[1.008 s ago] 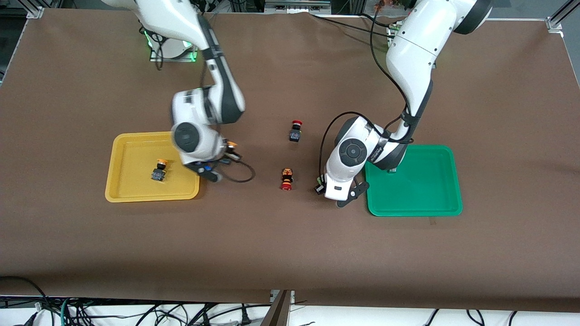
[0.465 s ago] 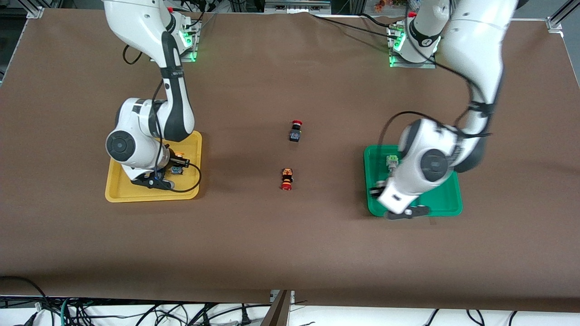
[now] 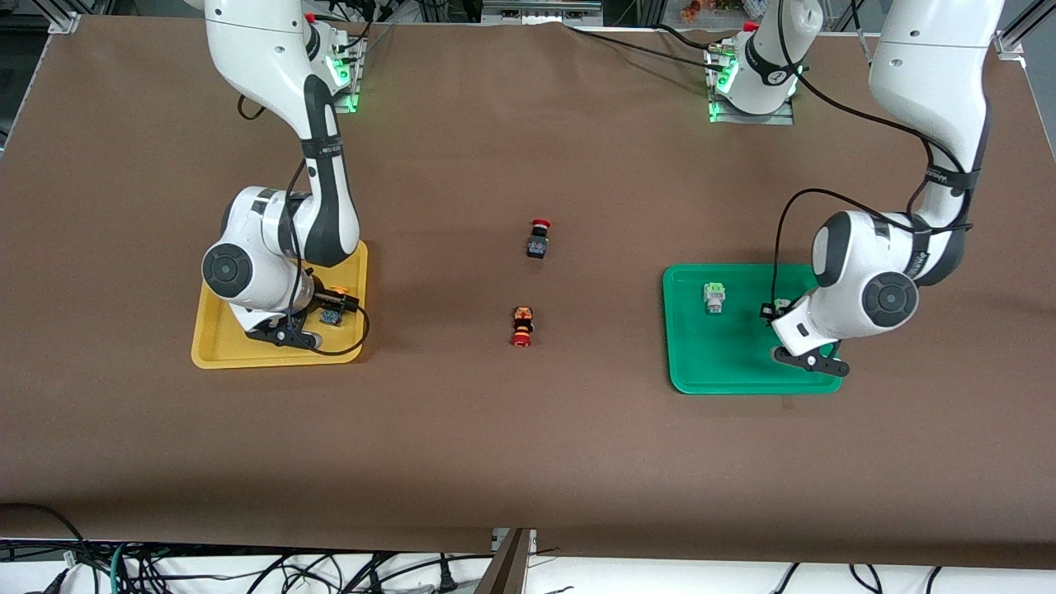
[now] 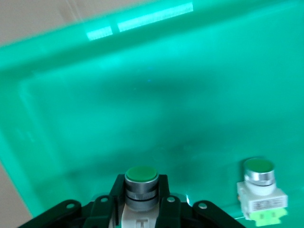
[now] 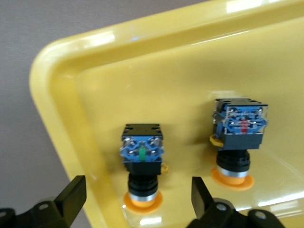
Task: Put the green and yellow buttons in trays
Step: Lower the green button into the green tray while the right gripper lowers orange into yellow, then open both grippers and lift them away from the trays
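My left gripper (image 4: pixel 141 189) is shut on a green-capped button (image 4: pixel 141 176) and holds it over the green tray (image 4: pixel 142 95). In the front view this gripper (image 3: pixel 776 312) is over the part of the green tray (image 3: pixel 742 371) toward the left arm's end. A second green-capped white button (image 4: pixel 260 189) lies in that tray (image 3: pixel 714 298). My right gripper (image 5: pixel 137 197) is open over the yellow tray (image 5: pixel 190 61). Its fingers (image 5: pixel 72 194) stand apart on either side of a yellow-capped button (image 5: pixel 142 164) that lies on its side. A second yellow-capped button (image 5: pixel 240 135) lies beside it. In the front view the right gripper (image 3: pixel 328 308) is over the yellow tray (image 3: pixel 216 346).
Two red-capped switches lie on the brown table between the trays, one (image 3: pixel 538 239) farther from the front camera and one (image 3: pixel 522 325) nearer. Both arm bases stand along the table's back edge.
Both arms swung out from the table's middle to their trays, each with a button. In the last half second the left gripper moved farther toward the left arm's end of the green tray.
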`<action>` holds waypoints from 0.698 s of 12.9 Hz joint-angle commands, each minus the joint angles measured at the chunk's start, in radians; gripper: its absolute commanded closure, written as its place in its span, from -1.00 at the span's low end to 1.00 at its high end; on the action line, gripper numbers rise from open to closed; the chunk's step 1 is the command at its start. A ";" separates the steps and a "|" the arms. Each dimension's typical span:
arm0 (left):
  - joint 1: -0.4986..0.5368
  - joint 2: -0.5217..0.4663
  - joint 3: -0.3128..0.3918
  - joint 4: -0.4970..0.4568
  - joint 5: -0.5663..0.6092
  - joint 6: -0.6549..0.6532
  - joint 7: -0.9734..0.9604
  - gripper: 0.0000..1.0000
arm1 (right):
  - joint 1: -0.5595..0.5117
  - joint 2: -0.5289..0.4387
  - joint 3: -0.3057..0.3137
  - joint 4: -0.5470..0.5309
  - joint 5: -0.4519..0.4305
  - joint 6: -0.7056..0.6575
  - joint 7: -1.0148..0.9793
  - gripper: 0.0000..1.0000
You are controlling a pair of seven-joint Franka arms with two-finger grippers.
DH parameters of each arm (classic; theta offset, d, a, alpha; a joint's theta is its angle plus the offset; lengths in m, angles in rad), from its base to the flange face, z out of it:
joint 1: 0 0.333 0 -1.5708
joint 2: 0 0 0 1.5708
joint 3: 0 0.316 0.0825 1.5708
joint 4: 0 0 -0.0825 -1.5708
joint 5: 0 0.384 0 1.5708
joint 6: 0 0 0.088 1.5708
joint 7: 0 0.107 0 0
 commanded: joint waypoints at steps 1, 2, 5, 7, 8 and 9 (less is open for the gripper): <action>-0.006 -0.038 0.005 -0.086 0.000 0.086 0.006 -0.99 | 0.013 -0.069 -0.013 0.038 0.016 -0.082 0.080 -0.97; -0.004 -0.060 0.005 -0.064 -0.013 0.063 -0.043 -1.00 | 0.018 -0.086 -0.017 0.058 0.007 -0.122 0.121 -0.97; -0.018 -0.163 0.005 0.110 -0.045 -0.176 -0.154 -1.00 | 0.079 -0.142 -0.076 0.120 -0.037 -0.220 0.220 -0.97; -0.007 -0.223 0.007 0.267 -0.040 -0.343 -0.154 -1.00 | 0.121 -0.181 -0.108 0.169 -0.089 -0.289 0.280 -0.97; -0.007 -0.255 0.024 0.325 -0.037 -0.430 -0.154 -1.00 | 0.128 -0.202 -0.113 0.185 -0.112 -0.314 0.284 -0.97; -0.007 -0.289 0.041 0.362 -0.043 -0.530 -0.155 -1.00 | 0.129 -0.242 -0.111 0.194 -0.152 -0.340 0.284 -0.98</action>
